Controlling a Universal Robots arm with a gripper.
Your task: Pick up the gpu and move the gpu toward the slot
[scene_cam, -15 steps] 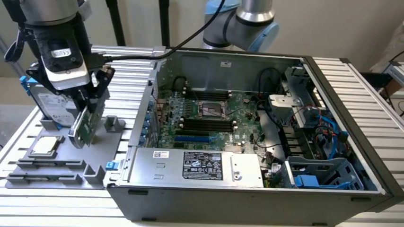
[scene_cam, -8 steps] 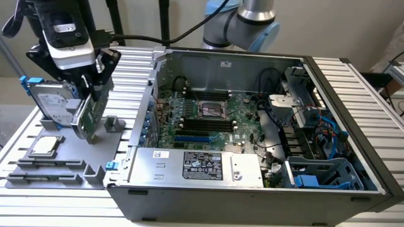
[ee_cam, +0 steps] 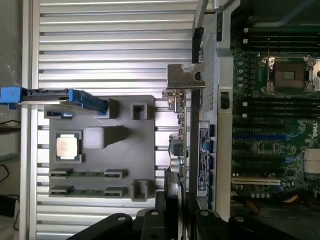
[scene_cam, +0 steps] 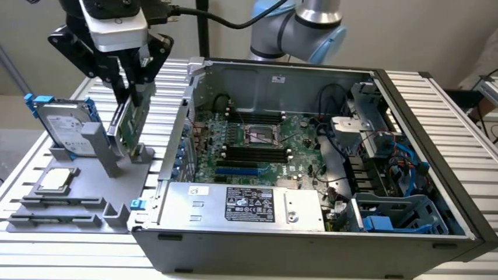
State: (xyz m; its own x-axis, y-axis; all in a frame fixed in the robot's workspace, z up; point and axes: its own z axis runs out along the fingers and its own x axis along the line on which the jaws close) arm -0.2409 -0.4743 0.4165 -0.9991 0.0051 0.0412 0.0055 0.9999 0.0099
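the counter is a surface of ribbed metal slats. on it, taking most of the exterior view's right, lies an open computer case with its side panel off, so the green motherboard with its square processor socket and black memory slots is in plain sight. a silver power supply with a printed label sits along the near edge of the case, and a blue plastic drive cage fills the near corner on the exterior view's right.

on the exterior view's left, just beside the case, a flat grey holder tray rests on the counter. a silver hard drive with blue rails stands upright at its far end, and a small square processor chip lies flat in the middle.

the end effector hangs above the tray's edge nearest the case, its black fingers closed narrowly on the gpu. the gpu is held on edge, a thin green card with its silvery end bracket visible in the wrist view, between the tray and the case wall, its lower end just at the tray's grey slot posts.
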